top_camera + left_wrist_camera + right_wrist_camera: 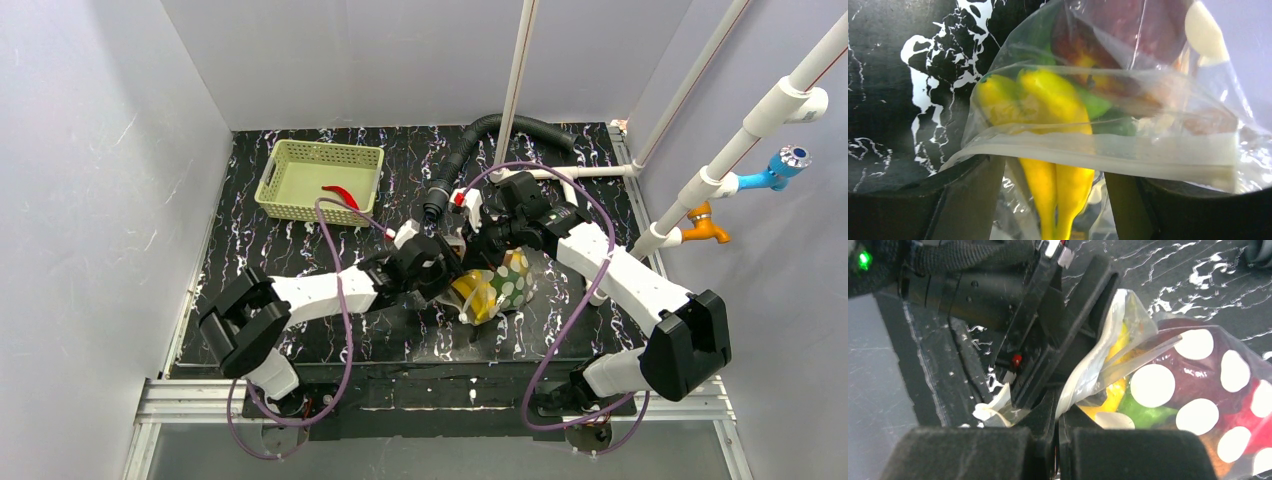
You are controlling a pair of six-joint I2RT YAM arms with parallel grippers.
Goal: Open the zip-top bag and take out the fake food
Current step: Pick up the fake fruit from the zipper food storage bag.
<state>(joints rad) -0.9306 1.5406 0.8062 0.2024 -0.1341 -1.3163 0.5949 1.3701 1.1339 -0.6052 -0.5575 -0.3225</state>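
Two risks stand out. With the left pincer (1063,202) spread wide and gripping nothing, its fingers (965,200) sit either side of the yellow bananas (1058,100), and the zip strip of the zip-top bag (1108,150) runs across the gap. The floppy bag therefore appears to depend on the right pincer (1058,440) alone, which is pressed fully together on a thin fold of the bag's lip at the bottom of its own view. That slippery film could slide out, letting the mouth sag shut or the spotted bag (1198,370) tip and spill fruit onto the worktop (300,250). If the left jaws close where they stand, they may also catch film along with a banana and drag the whole bag. The bag (505,280) lies at the centre of the overhead view, well apart from the green basket (320,180) at upper left, which holds a red chili (340,193). The left arm reaches in from lower left, forearm low. The right arm folds in from lower right. Both wrists crowd close together over the bag, so a knock between them looks possible.
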